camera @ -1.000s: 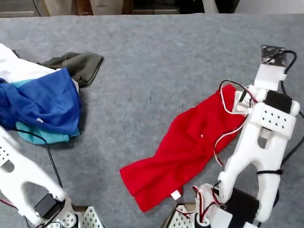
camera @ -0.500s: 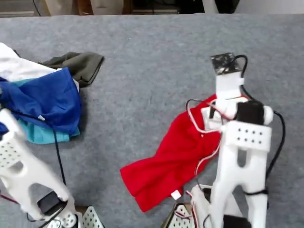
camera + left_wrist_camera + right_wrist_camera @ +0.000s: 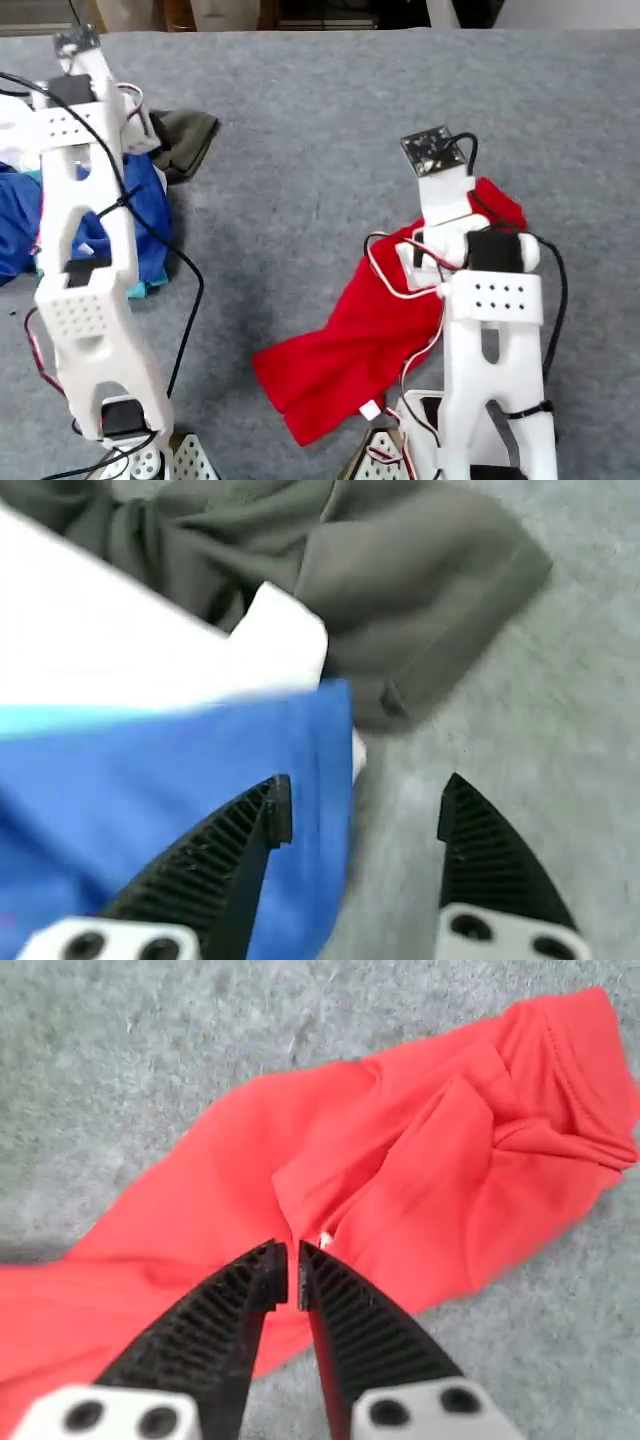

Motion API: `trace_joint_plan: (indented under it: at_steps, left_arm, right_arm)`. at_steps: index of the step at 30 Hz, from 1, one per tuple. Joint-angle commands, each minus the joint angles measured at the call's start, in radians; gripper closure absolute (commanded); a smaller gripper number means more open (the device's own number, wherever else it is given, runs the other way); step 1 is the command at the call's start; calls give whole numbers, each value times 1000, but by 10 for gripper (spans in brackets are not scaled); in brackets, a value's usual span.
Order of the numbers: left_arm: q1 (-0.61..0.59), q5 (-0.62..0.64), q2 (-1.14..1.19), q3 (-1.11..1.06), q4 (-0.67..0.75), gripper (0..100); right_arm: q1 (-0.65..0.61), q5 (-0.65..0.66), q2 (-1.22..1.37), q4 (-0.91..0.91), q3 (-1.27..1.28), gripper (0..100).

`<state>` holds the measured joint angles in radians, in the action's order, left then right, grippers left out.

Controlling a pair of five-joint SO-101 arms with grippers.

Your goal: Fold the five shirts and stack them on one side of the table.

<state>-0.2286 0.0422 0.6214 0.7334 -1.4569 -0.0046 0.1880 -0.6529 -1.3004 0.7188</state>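
- right gripper [image 3: 292, 1255]: jaws drawn together with a hairline gap between them; poised over the middle of the red shirt [image 3: 440, 1160], tips at a raised crease; whether a fold of cloth is nipped between them I cannot tell
- red shirt lies crumpled in a long diagonal strip on the grey table [image 3: 300, 120]; one end is bunched just beyond the right gripper's tips, the other runs back toward that arm's base; not yet folded
- left gripper [image 3: 367, 785]: released, jaws wide, nothing between them; one finger over the hem of the blue shirt [image 3: 150, 810], the other over bare table
- beyond the left gripper's tips: olive shirt [image 3: 400, 570] in a heap; white shirt [image 3: 120, 650] touching it; an edge of the teal shirt [image 3: 60, 720] between white and blue; these four form one loose pile, well apart from the red shirt
- handling, judged: thin knit, light and limp; it will drape and bunch, not move as a sheet; likely to drag on the felt-like table; nothing fragile
- where to hold, judged: hem corners or shoulder seams, one per gripper, to pull it flat before folding; the mid-body crease is a poor hold, as a single pinch there only gathers the cloth
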Motion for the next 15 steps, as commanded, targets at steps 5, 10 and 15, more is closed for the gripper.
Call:
trace_joint_plan:
  at_steps: [5,10,15]
  left_arm:
    - [-32,68,234,89,117,801]
    - [-91,58,314,235,89,981]
    - [-176,58,326,387,44,981]
  right_arm:
    - [-13,6,-25,373,239,962]
    - [-13,6,-25,517,363,963]
    - [-10,6,-25,535,390,964]
